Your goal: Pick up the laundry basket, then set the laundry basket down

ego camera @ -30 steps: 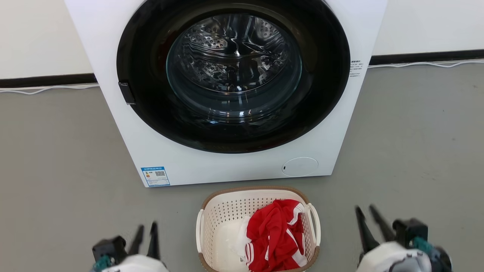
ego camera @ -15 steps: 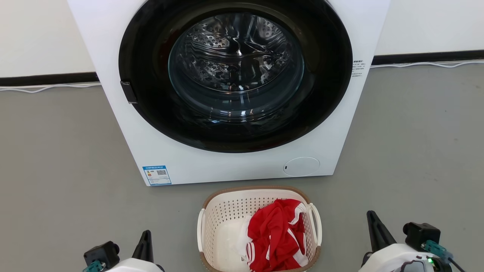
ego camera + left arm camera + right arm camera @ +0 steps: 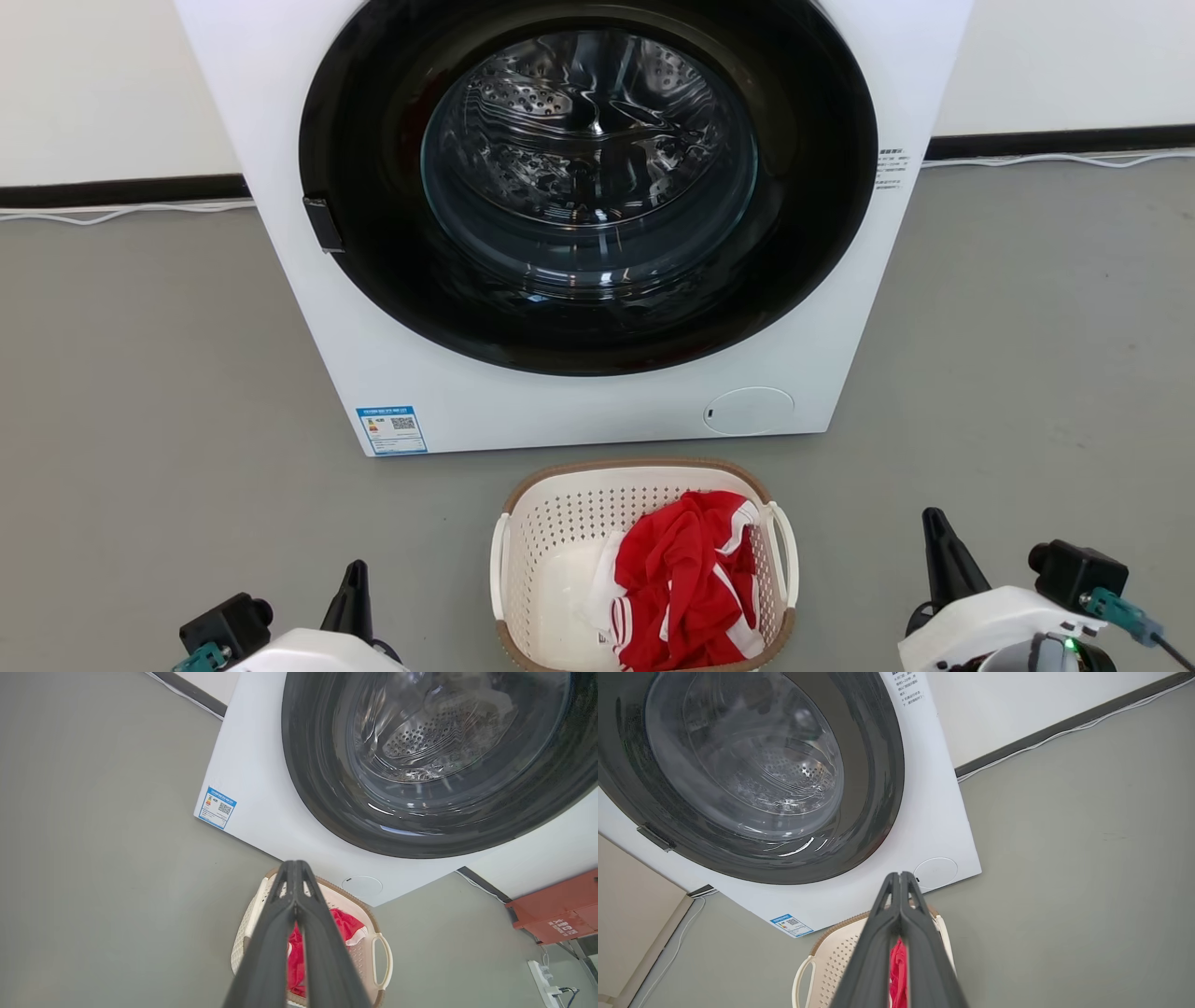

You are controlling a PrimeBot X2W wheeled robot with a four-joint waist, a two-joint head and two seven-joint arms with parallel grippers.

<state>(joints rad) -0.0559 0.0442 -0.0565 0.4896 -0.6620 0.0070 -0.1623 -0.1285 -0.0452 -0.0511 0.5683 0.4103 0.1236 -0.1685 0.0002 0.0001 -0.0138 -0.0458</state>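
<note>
Head view has the laundry basket (image 3: 551,541) sitting on the grey floor (image 3: 140,373), just in front of the washing machine (image 3: 523,411) and a bit right of that machine's middle. It's upright, with a red garment (image 3: 681,579) piled in its right half and something pale under that.

Left gripper (image 3: 355,574) is off to the basket's left and right gripper (image 3: 936,532) off to its right. Both are well clear of it, nothing touching. The wrist views show each pair of fingers pressed together tip to tip with nothing between them, so both are closed and empty.

My guess on handling: thin perforated plastic with one or two bits of clothing should be pretty light, but the walls will probably flex if you squeeze them. The brown rim looks like the stiffest part. The best grab spots are the two side loops, the left handle (image 3: 498,569) and the right handle (image 3: 784,560), one per gripper. They look smooth, so maybe a bit slippery. Lift both sides evenly or it'll tip and dump the shirt. The fingers need to open before any of that.
</note>
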